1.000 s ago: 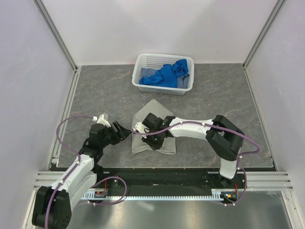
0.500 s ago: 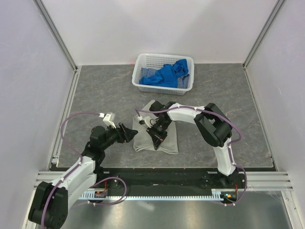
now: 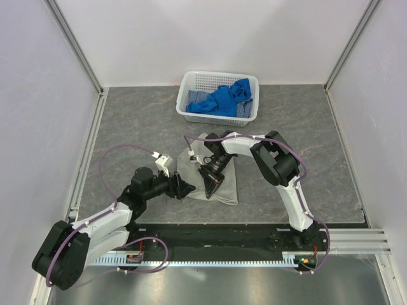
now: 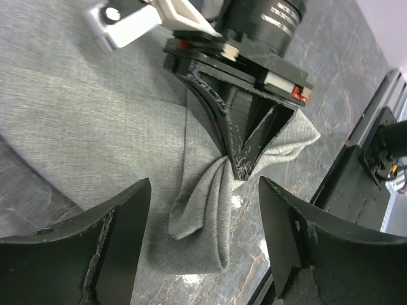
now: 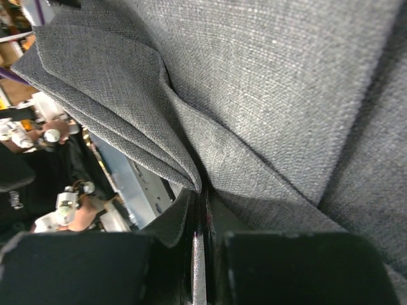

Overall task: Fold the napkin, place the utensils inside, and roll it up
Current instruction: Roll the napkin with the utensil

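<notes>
Left claw [image 3: 183,189] is spread wide, low over the surface [image 3: 127,121], at the near left edge of the napkin [image 3: 227,190]. The napkin lies mid-surface, in front of the basket [image 3: 216,119]. Right claw [image 3: 214,181] pinches a bunched fold of it.

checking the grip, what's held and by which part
The right tool pinches the napkin by a bunched fold near its near edge; the left tool is open and empty.
</notes>
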